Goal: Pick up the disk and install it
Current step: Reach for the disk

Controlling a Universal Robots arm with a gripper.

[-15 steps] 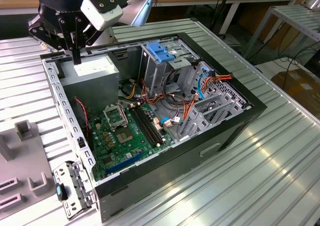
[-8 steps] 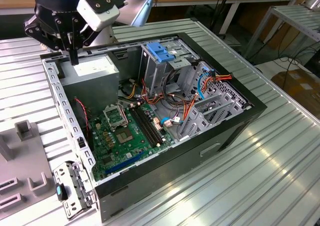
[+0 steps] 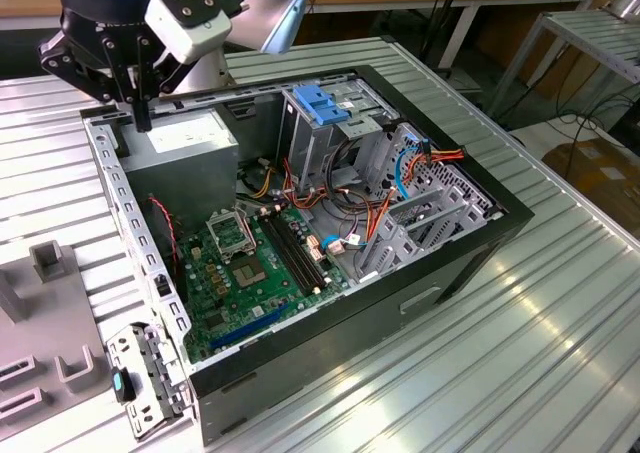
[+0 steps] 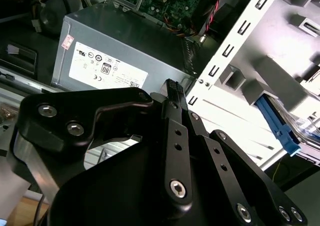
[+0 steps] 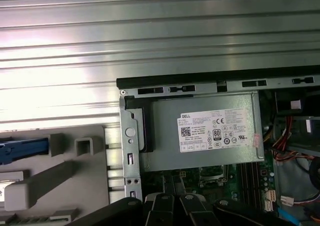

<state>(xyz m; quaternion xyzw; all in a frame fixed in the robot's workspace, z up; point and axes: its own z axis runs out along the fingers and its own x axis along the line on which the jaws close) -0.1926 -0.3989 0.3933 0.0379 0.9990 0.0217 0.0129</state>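
Observation:
My black gripper (image 3: pixel 142 121) hangs over the far corner of the open computer case (image 3: pixel 470 263), at the exterior view's upper left. It is just above the grey power supply box (image 3: pixel 185 141) with the white sticker. Its fingers are shut together with nothing between them, as the second wrist view (image 4: pixel 172 89) shows. The disk shows only in part: a blue rail (image 4: pixel 278 124) lies on the grey fixture beside the case, and the first wrist view catches the blue rail (image 5: pixel 22 151) at its edge. The gripper is apart from the disk.
Inside the case are a green motherboard (image 3: pixel 255 273), coloured cables (image 3: pixel 350 228) and a metal drive cage with a light-blue latch (image 3: pixel 322 103). A grey fixture with blocks (image 3: pixel 50 263) lies beside the case on the ribbed aluminium table (image 3: pixel 520 363). The case's metal rim (image 3: pixel 130 213) stands under the gripper.

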